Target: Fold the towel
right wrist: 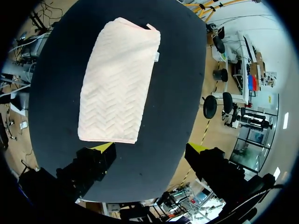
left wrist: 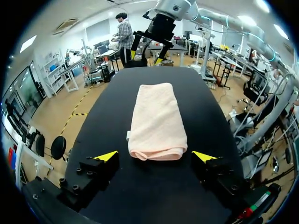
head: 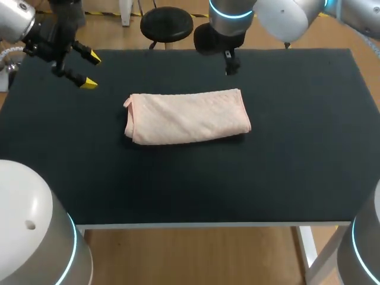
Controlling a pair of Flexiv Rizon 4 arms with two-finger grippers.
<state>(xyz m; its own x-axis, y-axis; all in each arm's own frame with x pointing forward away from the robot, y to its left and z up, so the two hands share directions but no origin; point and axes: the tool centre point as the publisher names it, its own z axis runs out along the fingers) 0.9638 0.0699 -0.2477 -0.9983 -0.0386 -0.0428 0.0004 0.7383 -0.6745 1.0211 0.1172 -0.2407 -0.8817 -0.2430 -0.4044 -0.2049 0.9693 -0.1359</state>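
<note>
Head view: the folded towel (head: pixel 187 117) lies mid-table (head: pixel 309 148), your left gripper (head: pixel 91 70) gaping empty at its ten o'clock; left wrist view has a short end just ahead of it; right wrist view shows your right gripper (right wrist: pixel 150 147) likewise spread, empty, so pinch both corners evenly.

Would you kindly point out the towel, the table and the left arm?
towel (head: pixel 187 117), head view, middle of the folded cloth.
table (head: pixel 297 148), head view, bare black top right of the towel.
left arm (head: pixel 15 21), head view, silver link behind its wrist.

Right gripper (right wrist: pixel 152 148): tips hidden under its own arm (head: pixel 261 18) in the head view. Worktop (head: pixel 178 190) near corners: covered by arm bases (head: pixel 29 231).
</note>
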